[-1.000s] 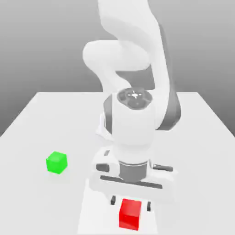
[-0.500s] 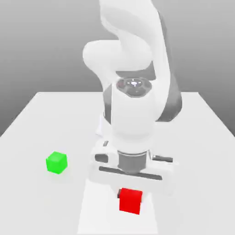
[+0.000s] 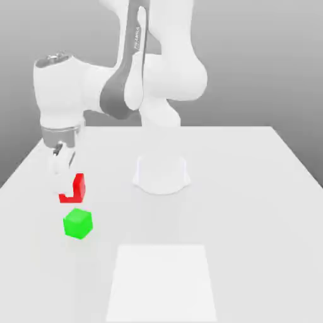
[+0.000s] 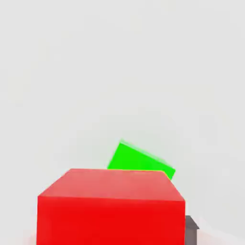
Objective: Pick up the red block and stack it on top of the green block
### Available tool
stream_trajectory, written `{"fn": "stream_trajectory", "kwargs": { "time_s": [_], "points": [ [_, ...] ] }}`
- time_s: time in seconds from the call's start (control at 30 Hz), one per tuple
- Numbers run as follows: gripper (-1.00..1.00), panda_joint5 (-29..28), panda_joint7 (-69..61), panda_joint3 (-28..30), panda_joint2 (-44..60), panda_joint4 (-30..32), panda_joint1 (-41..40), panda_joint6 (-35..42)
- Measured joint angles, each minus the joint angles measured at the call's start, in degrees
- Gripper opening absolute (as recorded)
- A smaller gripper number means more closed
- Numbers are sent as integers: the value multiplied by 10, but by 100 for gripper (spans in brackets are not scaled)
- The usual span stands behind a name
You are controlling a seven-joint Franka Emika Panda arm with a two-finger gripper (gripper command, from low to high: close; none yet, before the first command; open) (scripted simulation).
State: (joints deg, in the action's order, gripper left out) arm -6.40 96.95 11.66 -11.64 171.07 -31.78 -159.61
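Note:
Lifted off the table at the exterior view's left, the red block hangs in my gripper, which is shut on it. A white finger covers part of the cube. The green block rests on the table just below and slightly in front of the red one, apart from it. In the hand view the red block looms close, with the green block showing behind its upper edge and a dark finger pad at its side.
The arm's round white base stands at the middle of the white table. A paler square patch marks the table near its front edge. The arm's elbow and links arch over the table's back left.
The gripper closed on the red block near the table's front, lifted it, and swung to the exterior view's left until it hung just above the green block, which has stayed put.

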Motion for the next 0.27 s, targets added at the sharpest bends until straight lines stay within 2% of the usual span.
{"fn": "stream_trajectory", "kwargs": {
  "time_s": [0.13,0.17,0.27],
  "points": [
    [-100,37,-24,3,81,-2,12,-79],
    [100,49,-32,2,98,-2,16,-95],
    [100,49,-32,2,98,-2,16,-95]
  ]
}}
